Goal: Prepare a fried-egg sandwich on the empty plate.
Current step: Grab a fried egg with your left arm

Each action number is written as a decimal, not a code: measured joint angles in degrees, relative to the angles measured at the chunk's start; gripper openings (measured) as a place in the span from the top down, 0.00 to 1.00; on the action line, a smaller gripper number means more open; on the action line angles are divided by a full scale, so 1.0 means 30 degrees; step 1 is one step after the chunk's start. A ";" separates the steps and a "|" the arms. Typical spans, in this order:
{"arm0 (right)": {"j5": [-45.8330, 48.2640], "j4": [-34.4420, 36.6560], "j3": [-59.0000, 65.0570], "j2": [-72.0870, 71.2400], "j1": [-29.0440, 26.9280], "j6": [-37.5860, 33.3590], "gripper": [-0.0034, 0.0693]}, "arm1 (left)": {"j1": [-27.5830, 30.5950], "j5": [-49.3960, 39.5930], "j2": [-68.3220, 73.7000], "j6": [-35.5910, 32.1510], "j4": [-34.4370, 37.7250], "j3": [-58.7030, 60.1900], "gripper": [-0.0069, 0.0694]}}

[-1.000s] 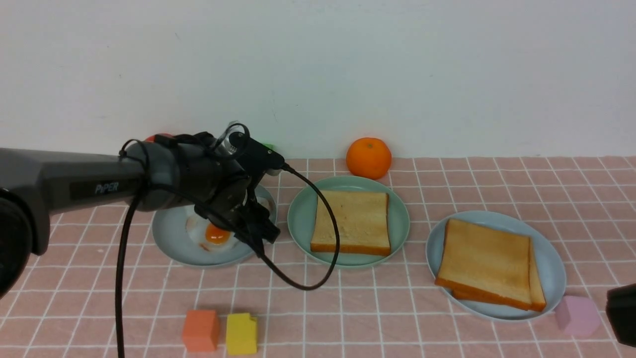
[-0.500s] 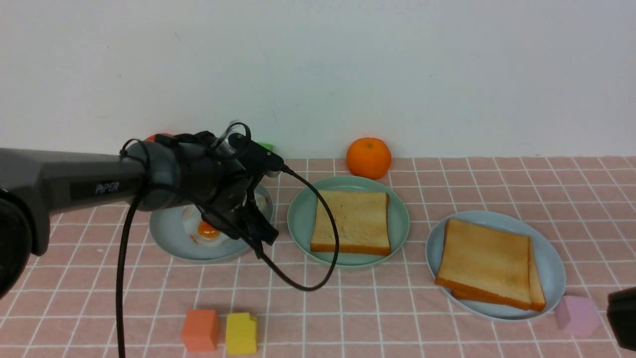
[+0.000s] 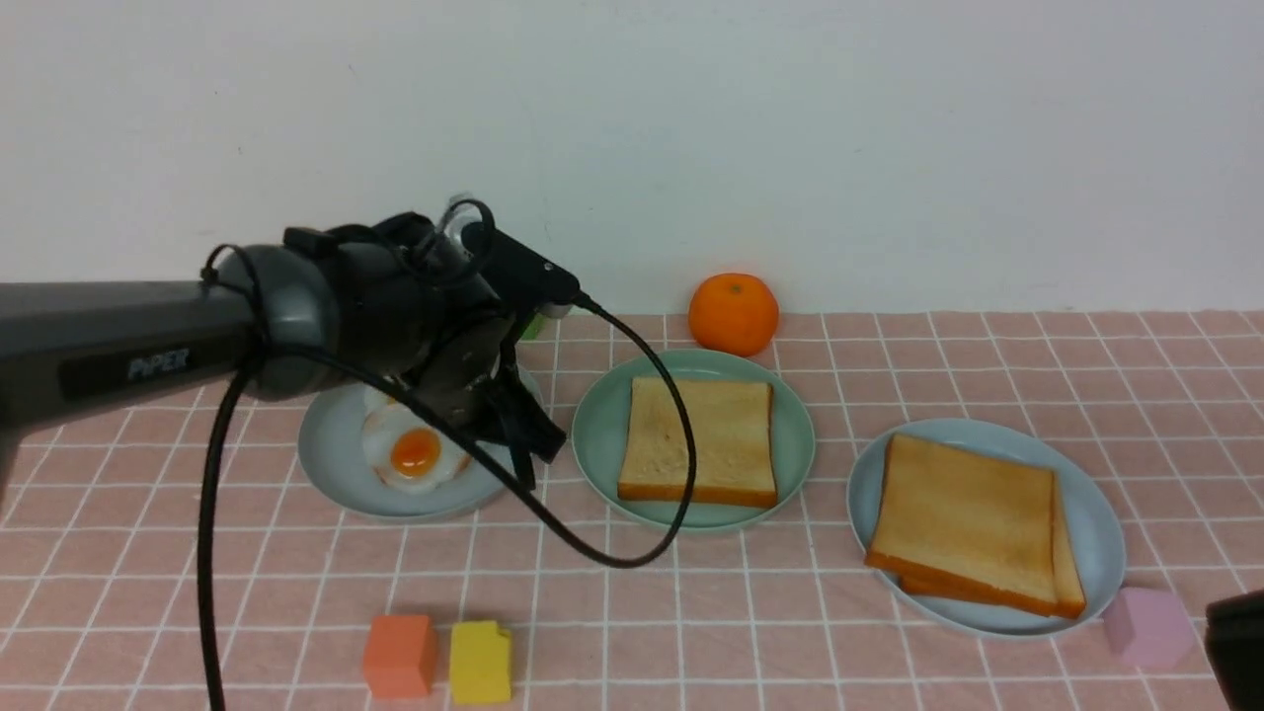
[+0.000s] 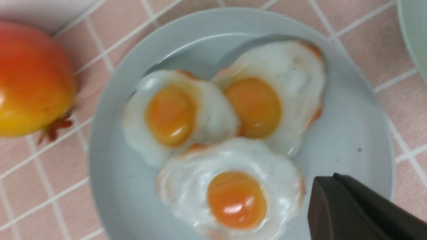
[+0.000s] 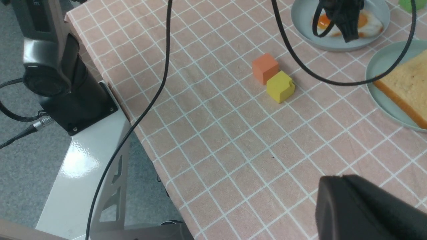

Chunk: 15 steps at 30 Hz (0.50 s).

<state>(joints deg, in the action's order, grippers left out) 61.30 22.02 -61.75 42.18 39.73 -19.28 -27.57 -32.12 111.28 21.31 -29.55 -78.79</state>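
Observation:
The mint-green plate (image 3: 595, 434) sits mid-table and holds one toast slice (image 3: 701, 434) with no egg on it. Three fried eggs (image 4: 230, 193) lie on the left grey-blue plate (image 3: 336, 464); only one egg (image 3: 415, 451) shows in the front view. My left gripper (image 3: 533, 454) hangs shut and empty just above that plate's right side, beside the nearest egg; its tip shows in the left wrist view (image 4: 328, 183). Two stacked toast slices (image 3: 968, 523) lie on the right grey-blue plate (image 3: 1096, 523). My right gripper (image 3: 1239, 632) is shut and empty at the front right.
An orange (image 3: 732, 313) stands behind the mint plate by the wall. A red-yellow fruit (image 4: 30, 80) sits beside the egg plate. An orange cube (image 3: 398, 655) and a yellow cube (image 3: 480, 662) lie at the front left, a pink block (image 3: 1145, 626) by the right plate.
My left wrist has risen and tilted, uncovering more of the egg. The egg plate has shifted slightly left. The right gripper has barely moved.

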 joint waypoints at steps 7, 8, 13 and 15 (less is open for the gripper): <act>0.0000 0.0026 0.0000 0.0000 0.0000 -0.0405 0.88 | 0.0000 -0.0660 0.0294 0.0000 0.0140 0.0000 0.88; 0.0000 0.0026 0.0000 0.0000 0.0000 -0.0427 0.88 | 0.0000 -0.0436 0.0388 0.0000 0.0115 0.0000 0.86; 0.0139 0.0026 0.0000 0.0000 0.0000 -0.0482 0.88 | 0.0000 0.0490 0.1008 0.0015 -0.1217 0.0000 0.60; 0.0185 0.0026 0.0000 0.0000 0.0000 -0.0482 0.88 | 0.0000 0.0535 0.1184 0.0095 -0.1648 0.0000 0.52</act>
<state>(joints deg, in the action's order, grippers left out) 61.85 22.09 -61.75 42.18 39.73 -20.72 -27.57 -30.52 114.83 21.59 -34.49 -78.79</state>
